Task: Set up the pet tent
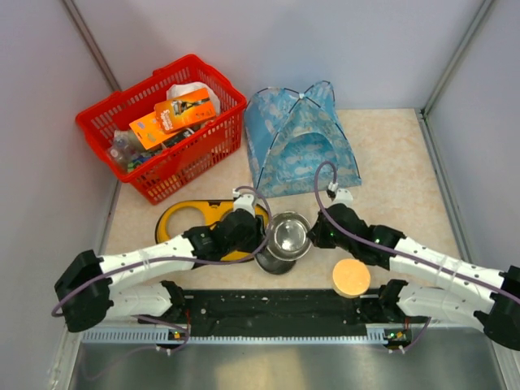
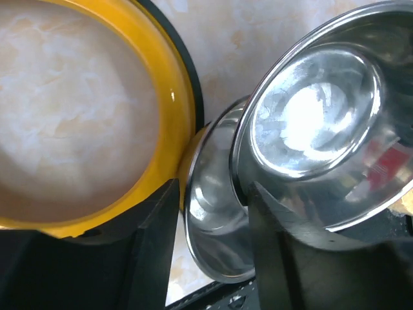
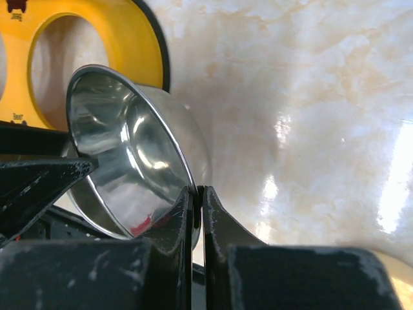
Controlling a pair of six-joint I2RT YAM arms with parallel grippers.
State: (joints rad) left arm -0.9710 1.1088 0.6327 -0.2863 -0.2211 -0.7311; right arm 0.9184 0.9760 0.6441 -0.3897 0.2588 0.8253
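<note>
The pet tent, light-blue with white print and an arched doorway, stands erected at the back centre, apart from both grippers. Two steel bowls sit together in front of it. My right gripper is shut on the rim of the upper bowl and holds it tilted; the gripper also shows in the top view. My left gripper is open, its fingers either side of the lower bowl's wall, with a gap at the left finger. In the top view it is left of the bowls.
A yellow bowl holder with round openings lies just left of the bowls. A red basket full of packets stands at the back left. An orange disc lies at the front right. A black rail runs along the near edge.
</note>
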